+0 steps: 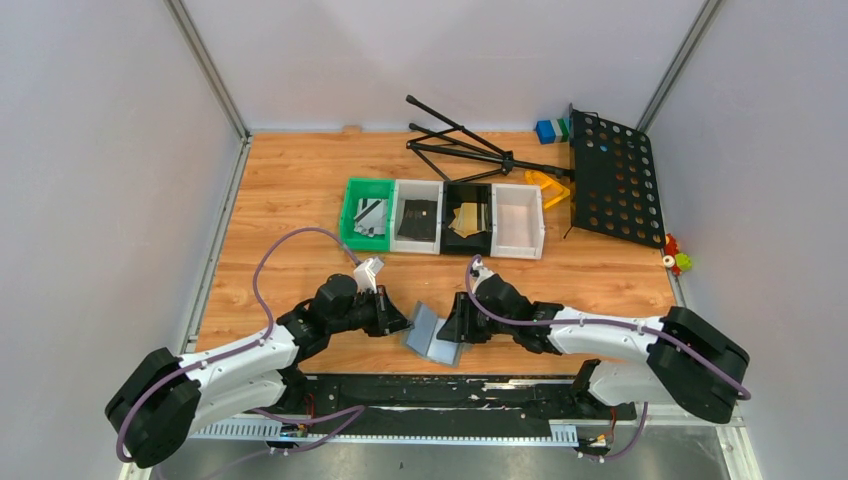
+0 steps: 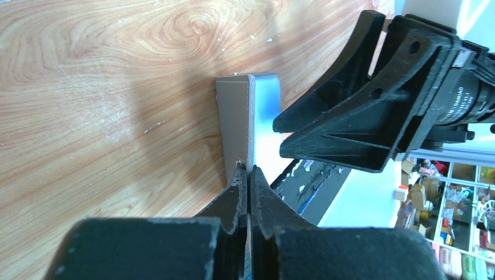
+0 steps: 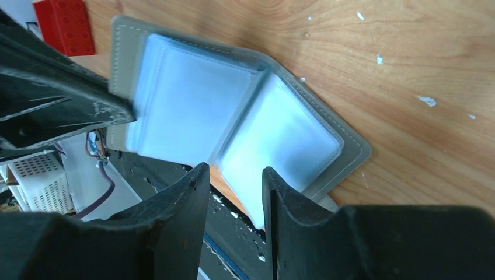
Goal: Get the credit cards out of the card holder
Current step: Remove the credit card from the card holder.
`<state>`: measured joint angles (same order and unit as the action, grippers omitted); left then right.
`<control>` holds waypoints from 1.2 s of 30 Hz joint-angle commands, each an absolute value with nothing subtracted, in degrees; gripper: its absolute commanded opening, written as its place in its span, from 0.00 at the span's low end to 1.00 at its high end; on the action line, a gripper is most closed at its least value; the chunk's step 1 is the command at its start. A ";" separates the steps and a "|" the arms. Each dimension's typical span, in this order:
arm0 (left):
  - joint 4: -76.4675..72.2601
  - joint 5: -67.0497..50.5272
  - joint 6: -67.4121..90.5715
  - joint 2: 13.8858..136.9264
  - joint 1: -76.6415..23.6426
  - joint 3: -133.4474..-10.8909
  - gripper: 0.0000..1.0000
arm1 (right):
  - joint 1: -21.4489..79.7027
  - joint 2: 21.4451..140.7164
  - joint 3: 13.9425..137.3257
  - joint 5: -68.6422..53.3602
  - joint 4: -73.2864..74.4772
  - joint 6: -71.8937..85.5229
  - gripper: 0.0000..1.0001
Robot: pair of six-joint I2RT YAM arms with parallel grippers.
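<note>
The flat grey folding card holder (image 1: 432, 336) lies open at the wooden table's (image 1: 300, 180) near edge, between both arms. The left gripper (image 2: 247, 175) is clamped on its left leaf. The right gripper (image 3: 234, 178), jaws part-open, straddles the near edge of the right-hand clear sleeve (image 3: 280, 146), which stretches straight ahead of it.

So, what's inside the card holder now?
The open card holder shows only pale translucent sleeves, no card visible in them. The right gripper hides the near sleeve's lower edge; the left gripper covers a corner of the other.
</note>
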<state>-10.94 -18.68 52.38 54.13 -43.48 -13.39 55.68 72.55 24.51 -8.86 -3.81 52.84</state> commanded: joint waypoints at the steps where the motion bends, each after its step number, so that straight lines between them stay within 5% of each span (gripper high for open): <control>1: -11.12 -18.02 51.44 53.02 -43.68 -14.54 0.00 | 55.37 68.86 24.38 -7.57 -4.40 51.20 0.39; 10: -8.41 -16.91 50.74 51.65 -43.68 -15.24 0.00 | 55.38 67.81 25.15 -7.84 -3.52 50.32 0.42; 17: -4.31 -16.21 49.44 50.35 -43.69 -17.35 0.00 | 55.37 67.93 25.21 -9.61 -6.90 50.19 0.74; 26: -0.26 -14.84 48.13 49.18 -43.68 -19.42 0.00 | 55.37 73.04 27.48 -12.41 -14.71 51.89 0.92; 30: -0.85 -15.81 48.87 49.24 -43.68 -19.29 0.00 | 55.46 78.08 31.37 -13.69 -15.22 51.83 0.93; 36: -0.90 -15.87 49.65 48.01 -43.68 -19.09 0.00 | 55.46 81.08 31.90 -13.47 -17.76 53.43 0.77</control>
